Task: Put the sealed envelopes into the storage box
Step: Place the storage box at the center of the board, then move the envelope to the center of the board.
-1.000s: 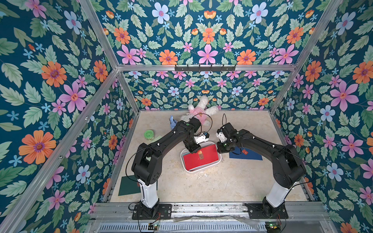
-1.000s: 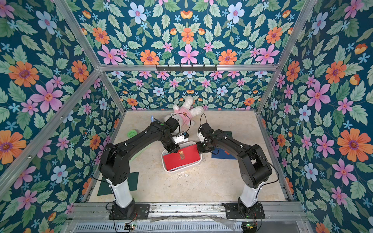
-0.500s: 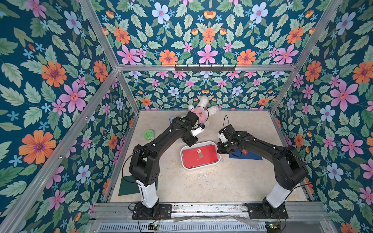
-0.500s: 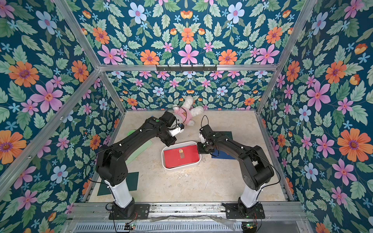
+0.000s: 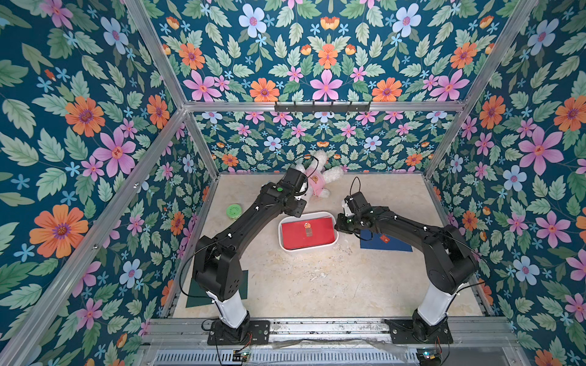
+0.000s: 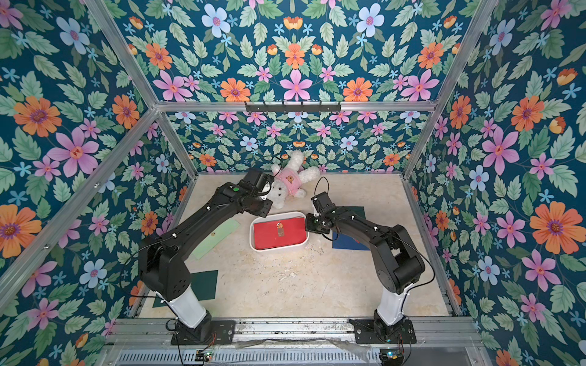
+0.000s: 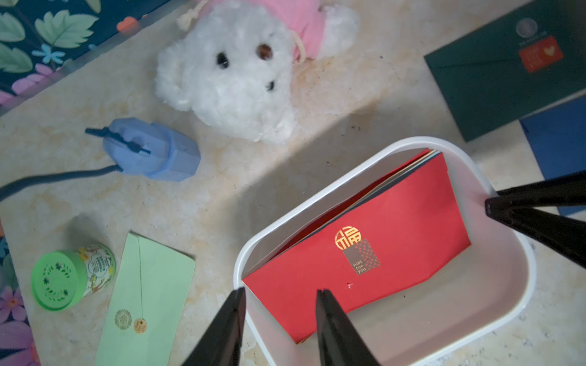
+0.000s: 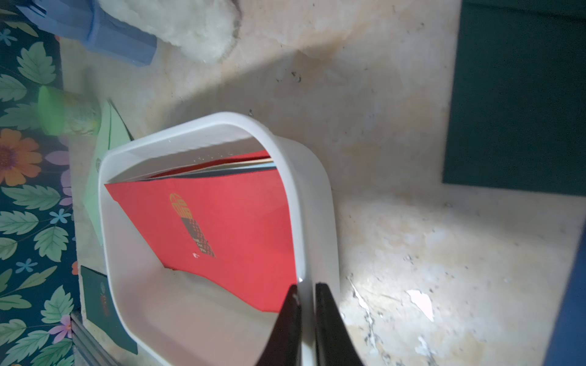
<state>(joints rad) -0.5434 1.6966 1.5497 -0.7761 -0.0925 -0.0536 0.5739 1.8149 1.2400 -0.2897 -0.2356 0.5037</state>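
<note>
Red envelope lodged in storage box, left gripper parted above box rim, empty, right gripper pinched on opposite rim.

Left arm lifted back from storage box; jaws parted, seemingly empty.

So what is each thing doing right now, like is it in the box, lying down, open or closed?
storage box: upright, holding envelopes.
red envelope: in the box, on top, tilted.
light green envelope: flat on the table, sealed.
navy envelope: flat on the table, outside the box.
dark green envelope: flat, sealed, outside.
green-lidded jar: upright, lid on.
teddy bear: lying down.
left end effector: open, empty.
right end effector: astride the box wall.
</note>
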